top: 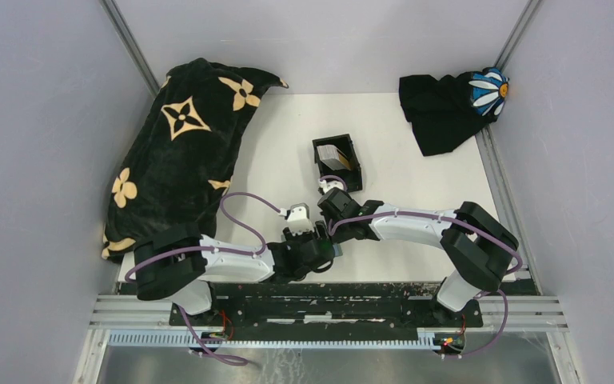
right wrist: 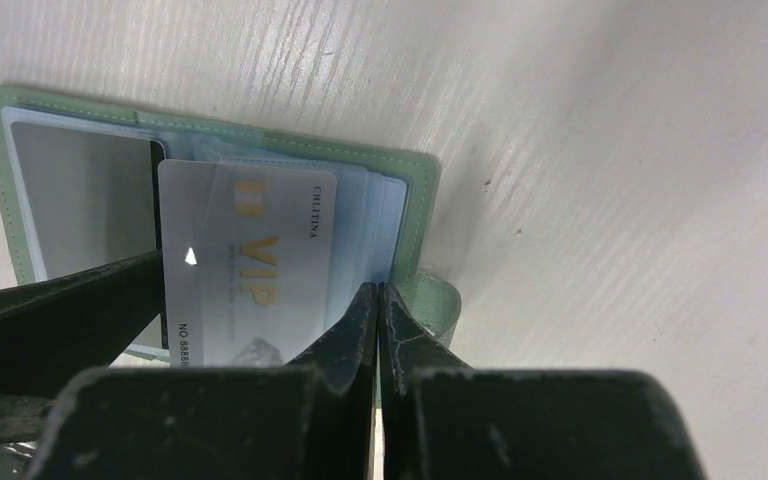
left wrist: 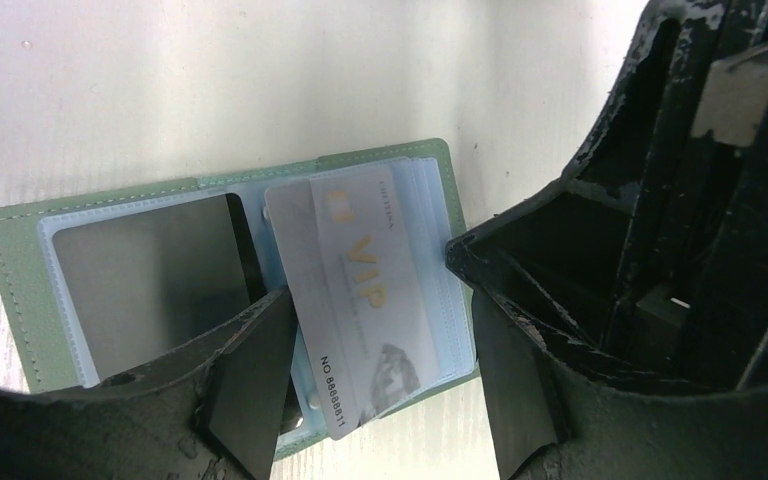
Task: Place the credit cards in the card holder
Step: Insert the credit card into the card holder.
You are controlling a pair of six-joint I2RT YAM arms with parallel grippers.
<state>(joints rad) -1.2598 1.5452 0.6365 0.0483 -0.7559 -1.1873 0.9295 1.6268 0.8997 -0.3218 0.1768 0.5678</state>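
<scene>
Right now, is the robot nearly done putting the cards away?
Done: one dark card sits sleeved in the green card holder. In hand: the VIP card lies crooked, sticking out of it, inside the open left gripper; the shut right gripper is at the holder's edge. Left: pale cards in the black box.

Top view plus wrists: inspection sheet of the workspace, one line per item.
Surface: white table, a few small specks.
Job's things: green card holder lies open and flat; VIP card sits askew over its right sleeves, one end overhanging; black box beyond the arms holds pale cards.
Clutter: flowered black blanket at left; black daisy cloth in the far right corner.
End effectors: left end effector open, straddling the VIP card; right end effector shut, tips at the holder's right edge.
Cables: purple cables loop along both arms; no snag seen.
Surroundings: grey walls; metal rail at the near edge.
</scene>
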